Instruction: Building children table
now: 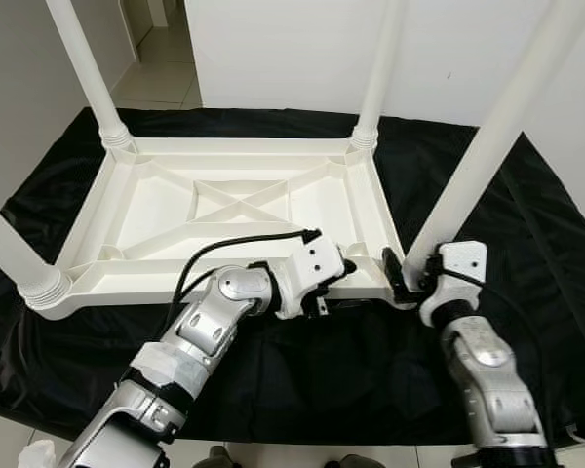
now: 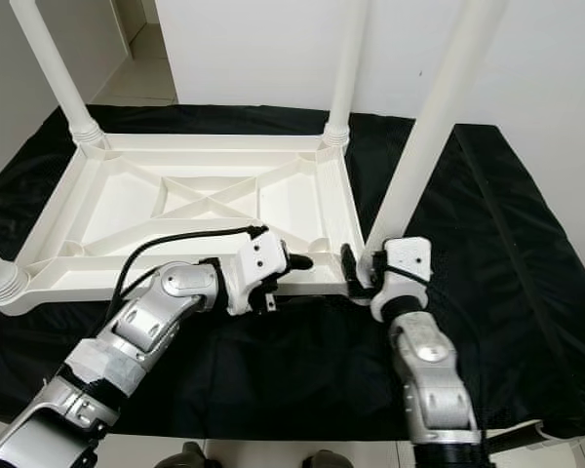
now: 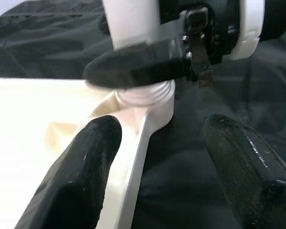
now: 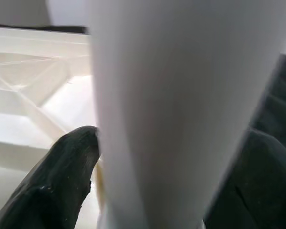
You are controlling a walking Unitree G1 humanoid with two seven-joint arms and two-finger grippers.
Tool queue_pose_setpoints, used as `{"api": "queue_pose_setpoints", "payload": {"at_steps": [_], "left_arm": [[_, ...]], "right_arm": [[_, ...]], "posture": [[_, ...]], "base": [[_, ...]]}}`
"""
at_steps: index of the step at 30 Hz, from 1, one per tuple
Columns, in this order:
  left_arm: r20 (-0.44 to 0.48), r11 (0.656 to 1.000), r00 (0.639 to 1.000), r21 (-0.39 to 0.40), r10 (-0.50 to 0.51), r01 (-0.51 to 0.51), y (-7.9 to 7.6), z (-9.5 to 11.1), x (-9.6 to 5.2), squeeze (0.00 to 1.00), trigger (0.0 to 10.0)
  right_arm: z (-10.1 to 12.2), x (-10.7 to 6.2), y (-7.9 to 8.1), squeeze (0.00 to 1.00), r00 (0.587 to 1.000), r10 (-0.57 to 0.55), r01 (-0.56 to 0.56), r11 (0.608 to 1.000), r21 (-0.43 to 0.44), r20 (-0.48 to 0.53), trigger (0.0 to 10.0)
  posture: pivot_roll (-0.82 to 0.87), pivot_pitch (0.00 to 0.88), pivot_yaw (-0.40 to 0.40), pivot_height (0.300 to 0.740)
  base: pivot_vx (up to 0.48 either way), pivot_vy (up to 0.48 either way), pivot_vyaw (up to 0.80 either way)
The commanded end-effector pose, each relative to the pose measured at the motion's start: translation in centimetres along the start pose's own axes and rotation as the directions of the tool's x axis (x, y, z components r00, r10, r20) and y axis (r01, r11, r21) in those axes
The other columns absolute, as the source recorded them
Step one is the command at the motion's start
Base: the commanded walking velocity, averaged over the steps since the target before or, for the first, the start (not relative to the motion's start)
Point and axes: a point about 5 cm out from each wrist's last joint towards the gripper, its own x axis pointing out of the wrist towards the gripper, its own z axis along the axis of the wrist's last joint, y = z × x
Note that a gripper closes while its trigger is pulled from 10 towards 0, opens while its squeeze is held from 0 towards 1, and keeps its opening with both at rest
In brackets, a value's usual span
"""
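Both eye views look down from the head at the table leg (image 1: 468, 166); each wrist view sits close behind its jaws, sharing that leg.

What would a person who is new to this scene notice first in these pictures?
First, the white table top lying upside down on a black cloth, with four white legs pointing up. Next, the right tool gripping the base of the near right leg, a finger on each side. The left tool is open at the table's near edge, close to that corner.
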Motion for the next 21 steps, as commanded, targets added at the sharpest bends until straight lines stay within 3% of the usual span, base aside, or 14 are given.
{"api": "queue_pose_setpoints", "payload": {"at_steps": [1, 8, 9, 21], "left_arm": [[-0.014, 1.000, 1.000, 0.016, 0.009, -0.009, 0.1, -0.1, 0.1, 0.00, 10.0], [-0.012, 1.000, 1.000, 0.018, 0.010, -0.010, 0.2, 0.0, 0.2, 0.00, 10.0], [-0.010, 1.000, 1.000, 0.019, 0.012, -0.012, 0.3, 0.1, 0.1, 0.00, 10.0], [-0.009, 1.000, 1.000, 0.017, 0.021, -0.021, 0.3, 0.1, 0.0, 0.00, 10.0]], "right_arm": [[0.1, 0.4, -0.2, 0.00, 0.999, 0.045, -0.045, 0.999, -0.013, 0.009, 10.0], [-0.1, 1.1, -0.3, 0.00, 0.991, 0.132, -0.132, 0.991, -0.021, -0.011, 9.9], [-0.5, 1.3, -0.2, 0.00, 0.985, 0.170, -0.171, 0.985, -0.026, -0.036, 0.0], [-1.6, 1.2, 0.0, 0.00, 0.968, 0.242, -0.243, 0.970, -0.010, -0.074, 0.0]], "posture": [[-0.05, 0.000, 0.013, 0.740], [-0.04, 0.000, 0.012, 0.740], [-0.04, 0.000, 0.010, 0.740], [-0.03, 0.000, 0.005, 0.740]], "base": [[0.000, 0.000, 0.00], [0.000, 0.000, 0.00], [0.000, 0.000, 0.00], [0.000, 0.000, 0.00]]}}
